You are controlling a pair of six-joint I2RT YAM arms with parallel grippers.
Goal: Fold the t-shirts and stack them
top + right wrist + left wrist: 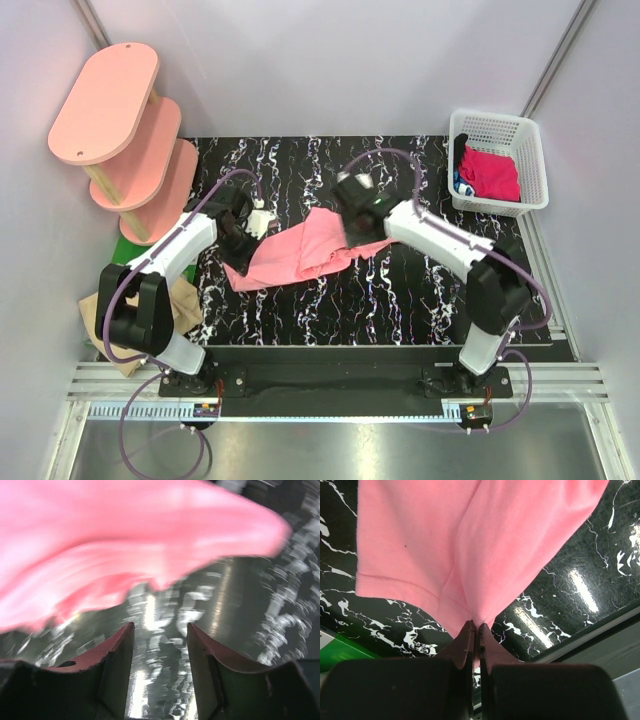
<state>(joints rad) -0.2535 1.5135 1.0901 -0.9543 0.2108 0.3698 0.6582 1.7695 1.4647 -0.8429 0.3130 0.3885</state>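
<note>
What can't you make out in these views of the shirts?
Top view: the left arm covers most of the tan-beige shirt; folded or not, unclear.
Top view: dark and blue cloth beside the magenta-red shirt in the basket is too small to identify.
Right wrist view: motion blur smears the pink shirt, edges unreadable.
Left wrist view: the frame's top edge cuts off the pink shirt above the left gripper pinching it.
</note>
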